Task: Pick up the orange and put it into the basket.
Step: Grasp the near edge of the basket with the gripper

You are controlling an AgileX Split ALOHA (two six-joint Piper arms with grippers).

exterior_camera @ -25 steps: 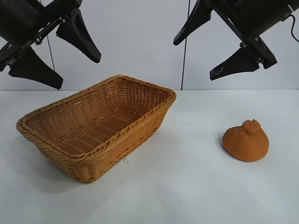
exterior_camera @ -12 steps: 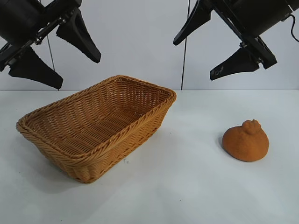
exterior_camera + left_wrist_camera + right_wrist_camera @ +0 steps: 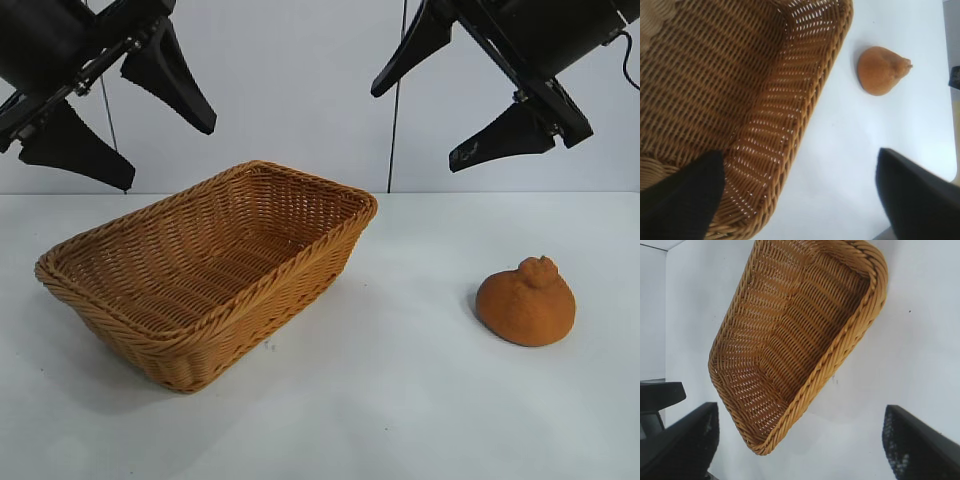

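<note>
The orange (image 3: 526, 303) lies on the white table at the right, knob up; it also shows in the left wrist view (image 3: 882, 69). The basket (image 3: 330, 253) stands at the left centre, empty; it shows in the left wrist view (image 3: 805, 107) and the right wrist view (image 3: 850, 347). My left gripper (image 3: 165, 155) hangs open high above the basket's left end. My right gripper (image 3: 415, 128) hangs open high above the table between basket and orange. Both hold nothing.
The white table (image 3: 400, 400) runs from the back wall to the front edge. A thin dark vertical seam (image 3: 396, 110) marks the wall behind.
</note>
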